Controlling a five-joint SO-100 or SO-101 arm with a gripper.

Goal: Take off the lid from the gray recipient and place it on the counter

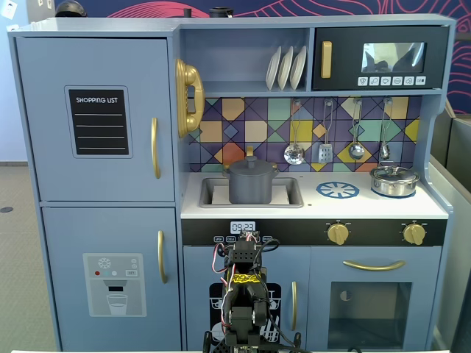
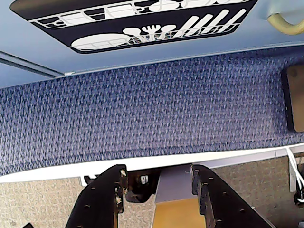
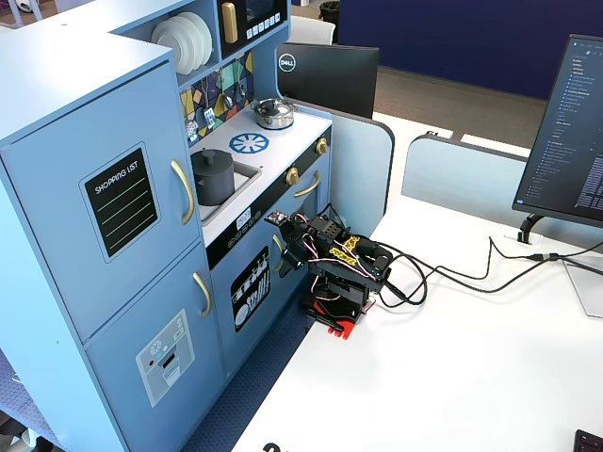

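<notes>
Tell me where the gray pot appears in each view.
A fixed view: gray pot in the sink, center.
Wrist view: not in it; only floor and cabinet front.
Another fixed view: gray pot upper left, in the sink.
Shared landmark: burner ring.

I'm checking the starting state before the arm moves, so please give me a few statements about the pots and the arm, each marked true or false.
1. The lid is on the gray pot. True.
2. The gray pot stands on the burner ring. False: it sits in the sink.
3. The gripper holds the lid. False: its fingers are apart, holding nothing, low in front of the kitchen.
4. The silver pot stands on the counter, right of the burner ring in a fixed view. True.
</notes>
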